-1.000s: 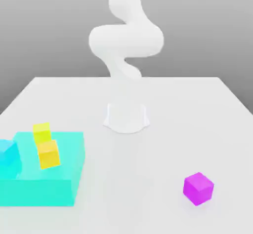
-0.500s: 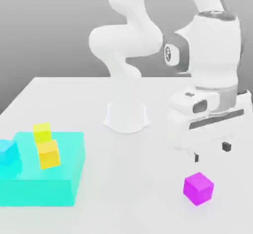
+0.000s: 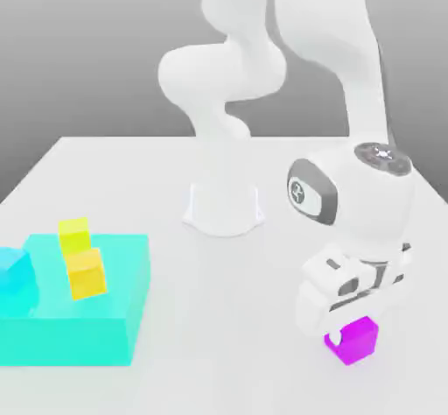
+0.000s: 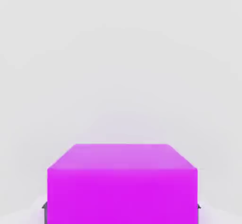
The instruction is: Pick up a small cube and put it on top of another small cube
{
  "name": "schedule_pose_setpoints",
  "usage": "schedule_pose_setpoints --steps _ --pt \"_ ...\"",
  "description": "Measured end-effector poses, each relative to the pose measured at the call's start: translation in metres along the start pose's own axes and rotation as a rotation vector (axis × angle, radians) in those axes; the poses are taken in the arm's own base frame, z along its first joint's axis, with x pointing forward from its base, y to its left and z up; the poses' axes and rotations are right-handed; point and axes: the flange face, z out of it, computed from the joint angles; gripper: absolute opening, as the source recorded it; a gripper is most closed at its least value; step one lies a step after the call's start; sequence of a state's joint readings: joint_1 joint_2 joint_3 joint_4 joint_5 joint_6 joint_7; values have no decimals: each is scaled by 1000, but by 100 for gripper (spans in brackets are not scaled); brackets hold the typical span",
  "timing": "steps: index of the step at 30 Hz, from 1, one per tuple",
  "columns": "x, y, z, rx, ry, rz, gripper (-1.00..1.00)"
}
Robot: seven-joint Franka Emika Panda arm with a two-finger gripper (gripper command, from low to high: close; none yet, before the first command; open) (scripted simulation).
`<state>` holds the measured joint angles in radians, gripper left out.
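Note:
The small cube (image 3: pixel 357 341), bright magenta, rests on the white table near the front on the exterior view's right. My gripper (image 3: pixel 350 324) has come straight down over it, and the hand covers the cube's top. In the hand view the small cube (image 4: pixel 122 185) sits between the jaws, with dark fingertips (image 4: pixel 45 207) pressed flush against its two sides. The gripper is shut on it, and the cube still touches the table. Another small cube (image 3: pixel 87 273), orange-yellow, stands on a cyan block at the exterior view's left.
The cyan block (image 3: pixel 83 321) is a low wide platform. It also carries a paler lemon-yellow cube (image 3: pixel 74 232) just behind the orange-yellow one. A cyan cube (image 3: pixel 16 282) sits at its left edge. The arm's white base (image 3: pixel 224 207) stands mid-table.
The arm has swung down from high above the table to the magenta cube. The jaws, open half a second ago above the cube, now press against its sides.

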<state>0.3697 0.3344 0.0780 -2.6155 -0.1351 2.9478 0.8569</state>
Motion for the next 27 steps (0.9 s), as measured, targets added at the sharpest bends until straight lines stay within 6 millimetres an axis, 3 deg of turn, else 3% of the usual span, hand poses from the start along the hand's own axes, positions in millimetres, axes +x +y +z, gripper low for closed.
schedule_pose_setpoints --steps 5,7,10,12,16,20,22,25,26,27 --pt "1 0 -48 -1 0 0 -100" --pt "18 19 -71 -4 6 50 -100" --pt "75 104 -107 -12 19 255 -100" --pt "95 155 -130 -15 24 360 -100" --pt "108 250 -170 -15 22 542 -100" --pt "94 361 -201 -2 4 761 -100" --pt "88 383 -190 5 -2 807 -100" --pt "86 389 -156 5 -3 821 -100" --pt "85 390 -148 3 -2 822 100" --pt "85 390 -148 3 -2 822 100"
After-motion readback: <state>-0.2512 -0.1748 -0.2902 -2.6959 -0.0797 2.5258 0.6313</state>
